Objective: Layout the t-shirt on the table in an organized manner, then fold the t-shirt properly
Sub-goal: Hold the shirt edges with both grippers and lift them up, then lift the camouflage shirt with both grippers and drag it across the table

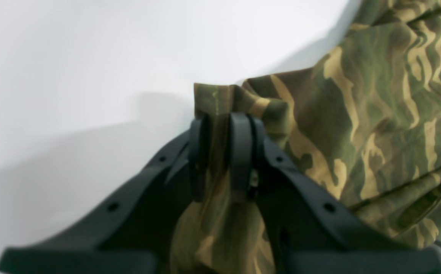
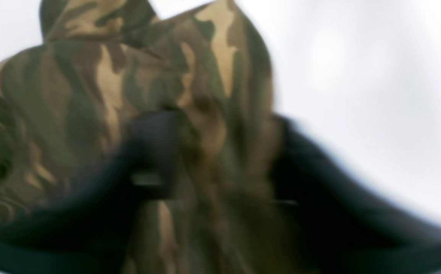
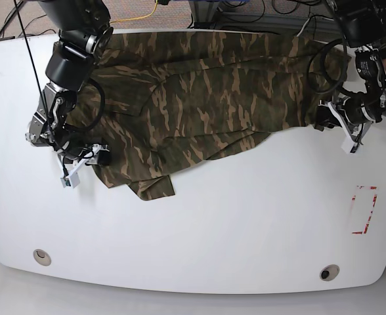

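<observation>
The camouflage t-shirt (image 3: 213, 98) lies spread but wrinkled across the far half of the white table (image 3: 213, 230), with a folded flap hanging toward the front left. In the base view my left gripper (image 3: 322, 118) holds the shirt's right edge. The left wrist view shows that gripper (image 1: 220, 123) shut on a bunched fold of the t-shirt (image 1: 376, 114). My right gripper (image 3: 96, 155) sits at the shirt's left edge. The right wrist view is blurred, but cloth of the t-shirt (image 2: 91, 95) fills the gap where my right gripper (image 2: 220, 152) is open.
A red tape outline (image 3: 364, 210) marks the table near its right edge. Two grommet holes (image 3: 41, 256) (image 3: 329, 272) sit near the front edge. Cables (image 3: 258, 16) run on the floor behind the table. The shirt's far edge reaches the table's back edge.
</observation>
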